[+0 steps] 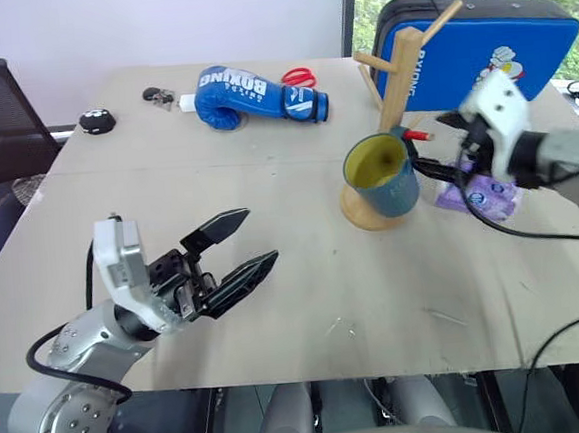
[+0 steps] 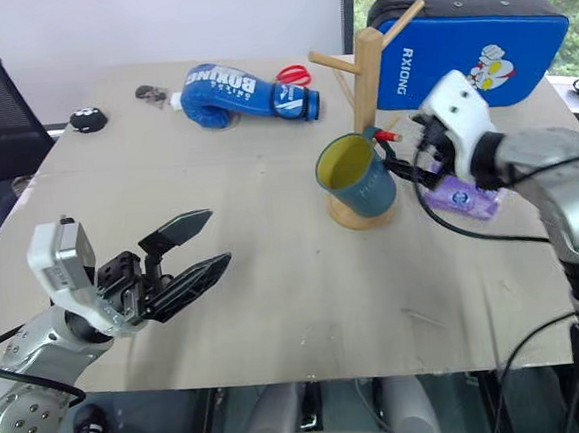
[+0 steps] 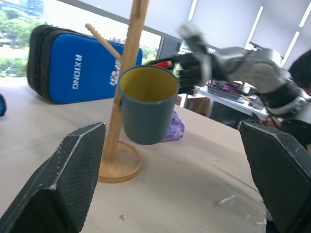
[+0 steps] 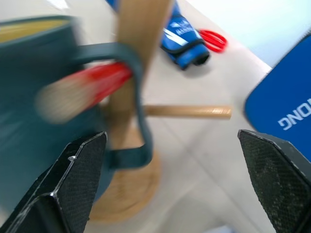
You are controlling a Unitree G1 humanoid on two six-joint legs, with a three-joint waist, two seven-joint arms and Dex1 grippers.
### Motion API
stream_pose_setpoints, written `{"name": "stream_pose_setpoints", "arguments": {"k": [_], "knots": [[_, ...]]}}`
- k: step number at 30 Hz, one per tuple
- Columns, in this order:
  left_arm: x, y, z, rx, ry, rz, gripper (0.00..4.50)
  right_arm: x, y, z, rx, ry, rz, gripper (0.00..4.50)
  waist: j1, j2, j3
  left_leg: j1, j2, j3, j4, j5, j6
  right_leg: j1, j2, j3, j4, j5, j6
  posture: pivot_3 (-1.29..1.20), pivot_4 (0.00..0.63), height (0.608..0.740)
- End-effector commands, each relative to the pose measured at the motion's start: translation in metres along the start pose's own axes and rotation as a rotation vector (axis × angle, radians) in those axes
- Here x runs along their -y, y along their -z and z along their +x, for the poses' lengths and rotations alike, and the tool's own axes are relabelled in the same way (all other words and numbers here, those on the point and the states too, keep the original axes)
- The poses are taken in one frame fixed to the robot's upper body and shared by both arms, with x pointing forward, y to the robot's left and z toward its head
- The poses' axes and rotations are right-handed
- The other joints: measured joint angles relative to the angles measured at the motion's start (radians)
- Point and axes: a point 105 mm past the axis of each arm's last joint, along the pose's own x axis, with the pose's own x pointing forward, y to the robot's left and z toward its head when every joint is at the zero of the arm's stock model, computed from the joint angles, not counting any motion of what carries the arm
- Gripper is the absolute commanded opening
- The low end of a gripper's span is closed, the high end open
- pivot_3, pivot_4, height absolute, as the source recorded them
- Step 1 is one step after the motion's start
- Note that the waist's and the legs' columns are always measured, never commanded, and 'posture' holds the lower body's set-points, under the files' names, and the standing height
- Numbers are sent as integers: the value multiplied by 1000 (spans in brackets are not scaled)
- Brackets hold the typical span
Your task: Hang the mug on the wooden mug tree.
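- Now the mug (image 2: 356, 176), slate-blue with a yellow inside, hangs on the wooden mug tree (image 2: 365, 80); my right wrist view shows its handle (image 4: 133, 102) looped over the red-tipped peg (image 4: 85, 87).
- Its body sits in front of the post, clear of the table, just above the round base (image 2: 355, 214).
- From the table's centre, the tree and mug stand at about two o'clock.
- My right gripper (image 2: 411, 172) sits at three o'clock from the mug, just beside the handle, with its fingers spread wide and holding nothing; the handle and peg lie between them, untouched.
- A purple packet (image 2: 464, 200) lies on the table just beneath that gripper.
- My left gripper (image 2: 197, 249) hovers near the front edge of the table (image 2: 277, 308), at about eight o'clock from the mug and well apart from it, its black fingers parted and empty, pointing toward the tree.
- A blue padded case (image 2: 477, 46) stands at one o'clock from the tree.
- A blue boxing glove (image 2: 240, 95) lies at eleven o'clock from the mug, with red scissors (image 2: 295, 75) just beside it.
- A small black object (image 2: 87, 119) rests near the far left corner.
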Motion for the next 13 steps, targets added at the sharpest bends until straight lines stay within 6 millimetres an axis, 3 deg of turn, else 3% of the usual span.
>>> {"name": "stream_pose_setpoints", "arguments": {"k": [1,7,11,13], "knots": [[-3,7,-2,-67,-22,8,4500,-5,-7,-34,61,-2,-6,4465,2,0,0,0,0,0,0,0,0,0,0,0,0,0,0,0,150,740],[-23,28,-28,-243,-71,-4,4500,-36,51,-87,-38,-12,111,4465,7,0,0,3,0,0,-1,0,0,1,1,0,0,-1,-1,0,150,740],[-42,38,-53,-361,-112,0,4500,-60,102,-126,-176,52,206,4465,8,-2,-2,5,1,0,0,0,0,2,2,0,1,-3,2,0,150,740],[-45,42,-55,-398,-116,-1,4500,-67,111,-132,-201,56,205,4465,8,-2,-1,4,1,0,-1,0,0,1,1,0,1,-3,2,0,150,740]]}}
